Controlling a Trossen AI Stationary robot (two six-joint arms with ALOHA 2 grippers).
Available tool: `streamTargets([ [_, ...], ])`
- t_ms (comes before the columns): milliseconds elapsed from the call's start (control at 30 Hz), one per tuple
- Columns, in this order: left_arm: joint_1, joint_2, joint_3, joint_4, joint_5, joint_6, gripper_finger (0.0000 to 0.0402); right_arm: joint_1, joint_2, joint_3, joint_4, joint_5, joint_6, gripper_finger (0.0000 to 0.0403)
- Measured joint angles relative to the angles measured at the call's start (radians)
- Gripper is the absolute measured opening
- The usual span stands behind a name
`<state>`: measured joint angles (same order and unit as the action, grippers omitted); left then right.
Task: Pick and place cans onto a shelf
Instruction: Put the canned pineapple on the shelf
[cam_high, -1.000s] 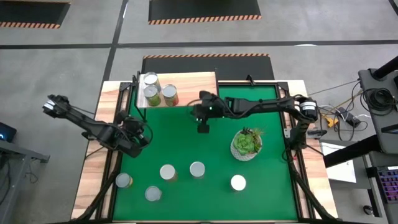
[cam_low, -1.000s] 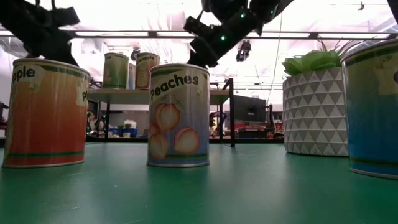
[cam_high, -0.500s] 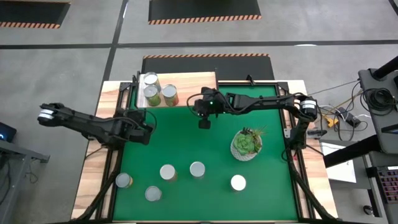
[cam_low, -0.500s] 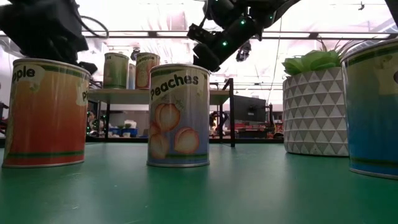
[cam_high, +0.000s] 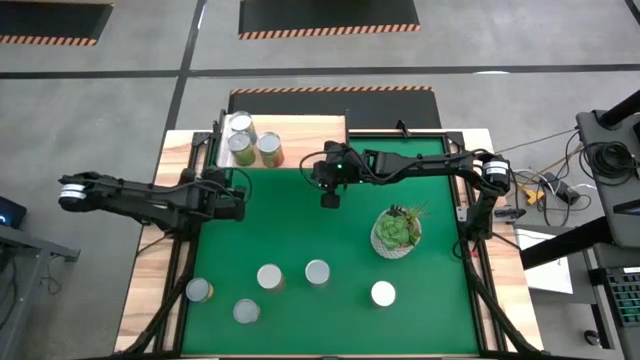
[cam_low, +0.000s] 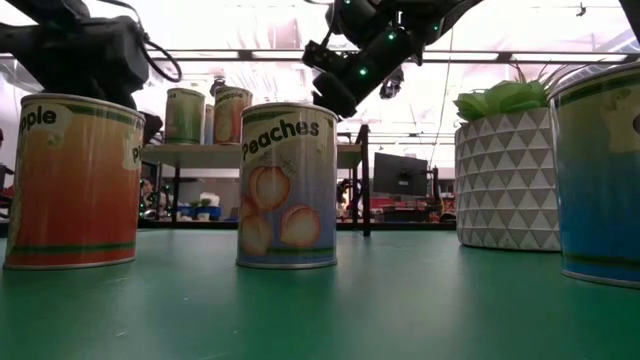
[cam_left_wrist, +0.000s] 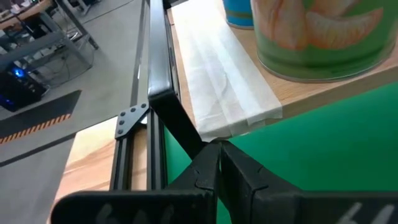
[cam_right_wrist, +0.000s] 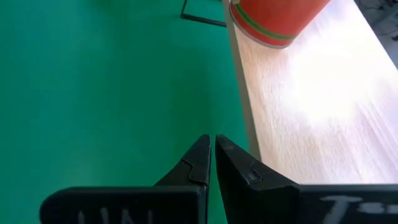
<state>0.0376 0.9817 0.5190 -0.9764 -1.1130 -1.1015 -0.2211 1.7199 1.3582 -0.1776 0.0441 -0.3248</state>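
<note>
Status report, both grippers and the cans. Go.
Left gripper shut, empty, at shelf's front corner. Right gripper shut, empty, beside shelf. Three cans shelved, five cans on mat. Plant pot near right arm.

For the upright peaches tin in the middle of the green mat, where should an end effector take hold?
Grip the peaches tin across its curved side wall, coming down from above: it stands upright, round top exposed, with open green mat around it and a neighbouring can standing apart.

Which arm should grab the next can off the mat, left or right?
Probably the right. The right gripper is shut and empty, closer to the loose cans. The left gripper, also shut, sits by the shelf.
</note>
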Motion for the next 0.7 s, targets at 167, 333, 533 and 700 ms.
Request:
streamTargets([
  [167, 0.000, 0.000, 0.000, 0.003, 0.015, 0.000, 0.0000, 0.000, 0.000, 0.000, -0.014, 0.000, 0.002, 0.0013],
  [333, -0.005, 0.000, 0.008, 0.007, 0.074, 0.000, 0.0000, -0.002, 0.000, 0.000, -0.056, 0.052, -0.005, 0.0013],
  [533, -0.022, 0.001, 0.009, 0.008, 0.128, -0.007, 0.0000, -0.020, 0.000, -0.002, -0.105, 0.117, -0.019, 0.0013],
  [700, -0.038, 0.000, 0.010, 0.009, 0.131, -0.016, 0.0000, -0.038, 0.000, -0.003, -0.107, 0.127, -0.027, 0.0013],
])
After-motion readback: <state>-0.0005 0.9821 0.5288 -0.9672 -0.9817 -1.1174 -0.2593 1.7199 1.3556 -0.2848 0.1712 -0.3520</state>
